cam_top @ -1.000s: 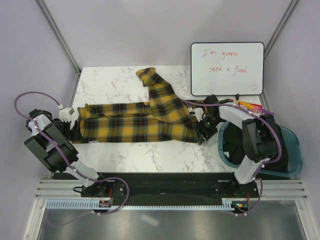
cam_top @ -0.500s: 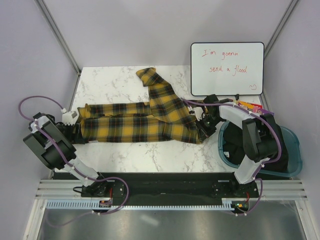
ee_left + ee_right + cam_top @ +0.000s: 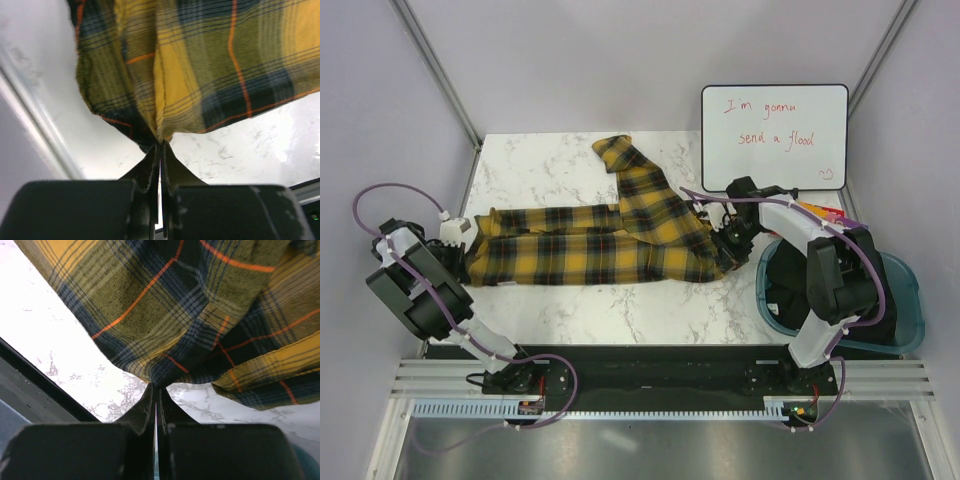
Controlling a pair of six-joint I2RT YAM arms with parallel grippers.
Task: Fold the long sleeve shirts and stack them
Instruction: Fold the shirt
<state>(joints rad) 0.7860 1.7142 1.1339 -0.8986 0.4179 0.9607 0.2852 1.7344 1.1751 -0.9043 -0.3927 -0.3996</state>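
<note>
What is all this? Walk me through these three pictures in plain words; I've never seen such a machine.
The machine is a left arm and a right arm, bolted at the near edge of a marble table. The wide picture comes from a fixed camera above and behind them. The two close-ups come from a camera on each wrist, looking along its fingers. A yellow-and-black plaid shirt lies stretched across the table. The left gripper pinches its left end and the right gripper its right end; each close-up shows the jaws shut on cloth. At the back stands a whiteboard with red handwriting, and a teal bin sits at the right.
</note>
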